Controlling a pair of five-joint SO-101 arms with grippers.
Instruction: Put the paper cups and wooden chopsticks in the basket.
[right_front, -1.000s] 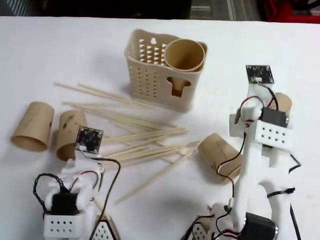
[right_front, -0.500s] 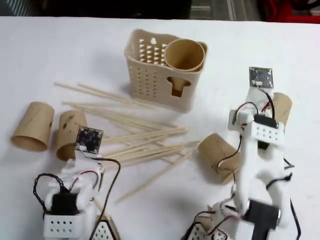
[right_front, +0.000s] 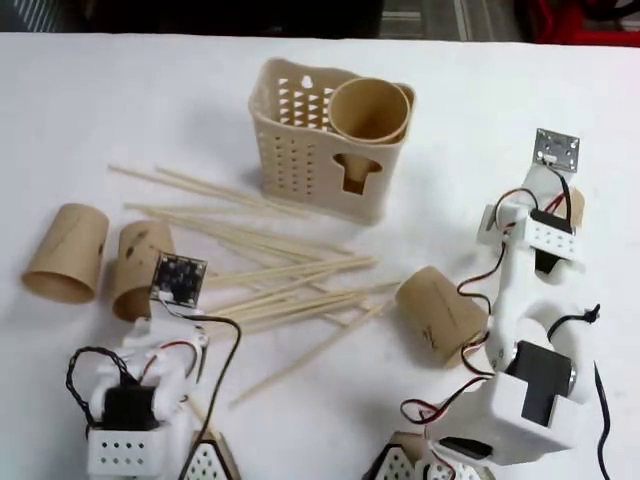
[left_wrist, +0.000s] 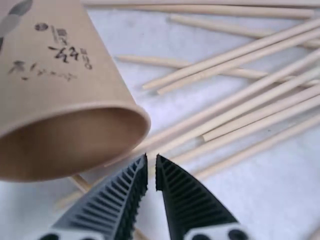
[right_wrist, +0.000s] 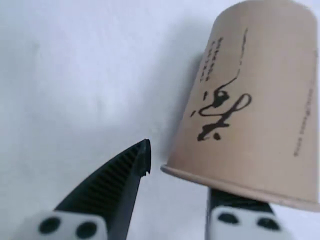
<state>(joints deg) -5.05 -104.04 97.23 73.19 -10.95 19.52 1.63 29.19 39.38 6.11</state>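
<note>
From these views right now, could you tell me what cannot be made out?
- Basket bottom, high view: hidden by its walls and the cup inside.
- Right cup, high view: mostly hidden by the arm.
- Right gripper, right wrist view: one fingertip hidden behind that cup.
- Cup by left gripper, left wrist view: base cut off by the edge.
</note>
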